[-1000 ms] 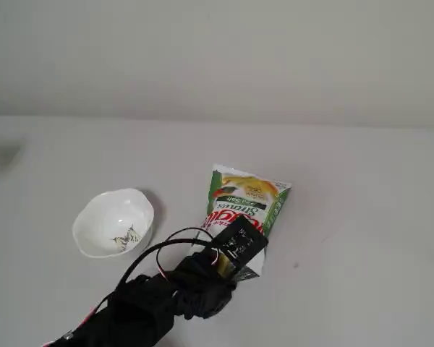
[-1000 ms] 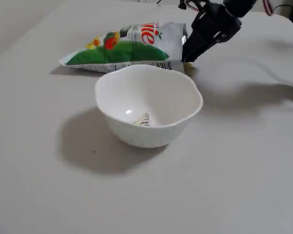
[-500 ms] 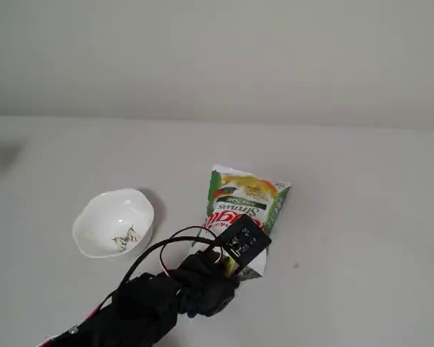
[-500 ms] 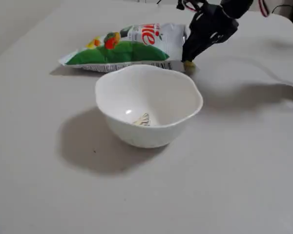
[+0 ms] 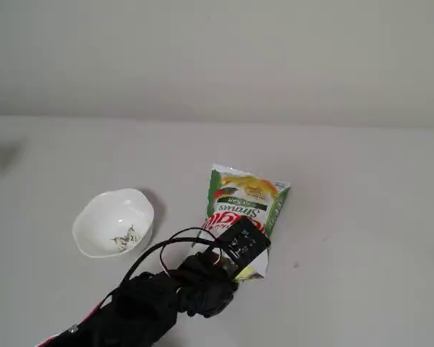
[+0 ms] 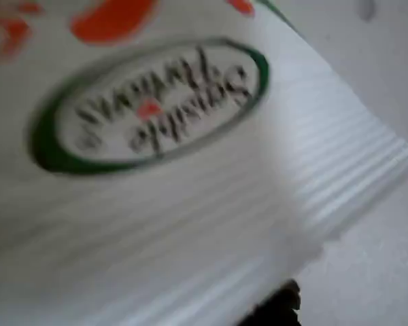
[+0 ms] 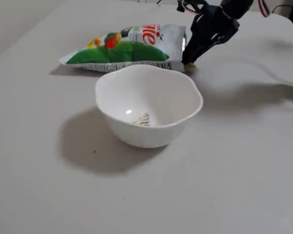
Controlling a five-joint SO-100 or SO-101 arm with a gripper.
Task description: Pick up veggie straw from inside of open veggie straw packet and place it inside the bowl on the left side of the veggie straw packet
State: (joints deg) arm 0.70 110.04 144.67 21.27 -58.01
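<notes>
The veggie straw packet lies flat on the white table; it also shows in the other fixed view and fills the blurred wrist view. The white bowl stands to its left, holding only its drawn motif. My gripper points down at the packet's open end, fingertips at table level. A small pale yellowish bit sits right at the fingertips; I cannot tell whether it is a veggie straw or whether it is held. The jaws' gap is hidden.
The black arm with its red and black cables comes in from the lower left of a fixed view, passing just right of the bowl. A pale wall stands behind the table.
</notes>
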